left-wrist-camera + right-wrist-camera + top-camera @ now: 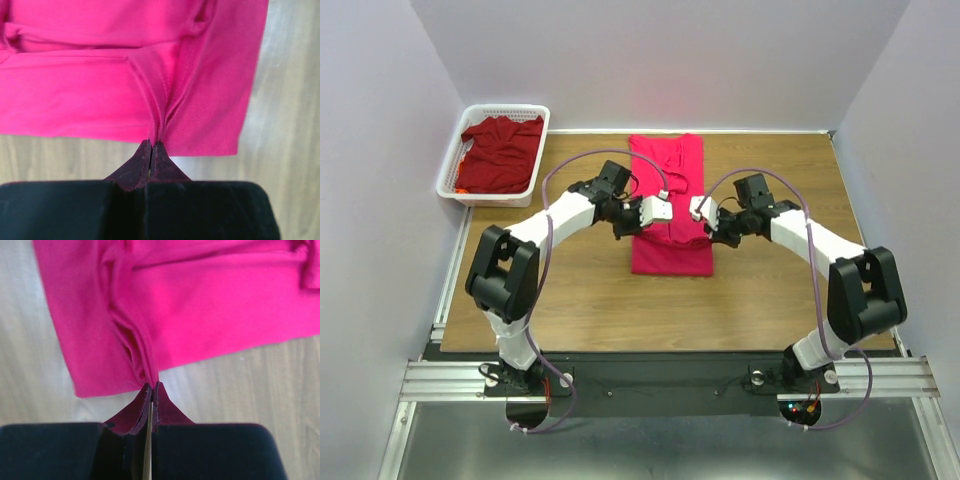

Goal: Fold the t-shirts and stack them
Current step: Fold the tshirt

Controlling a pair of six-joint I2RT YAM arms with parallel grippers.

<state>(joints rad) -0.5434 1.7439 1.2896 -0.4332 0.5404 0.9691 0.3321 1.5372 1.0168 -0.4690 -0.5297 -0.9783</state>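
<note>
I see the white plastic mesh basket (453,155), far left, holding a crumpled maroon-red t-shirt (503,152); left fingers (136,169) and right fingers (167,409) pinch the bright pinkish-red t-shirt (670,255).

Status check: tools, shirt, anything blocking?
Left tool shut, pinching pink t-shirt fold. Right tool shut on same shirt. Maroon t-shirt in basket. No obstruction seen.

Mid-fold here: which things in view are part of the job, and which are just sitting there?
Part of the job:
pink-red t-shirt, pinched by the left gripper and the right gripper
maroon t-shirt, crumpled at far left, not yet folded

Just lying about:
white mesh basket, holding the maroon t-shirt
wooden table
</note>
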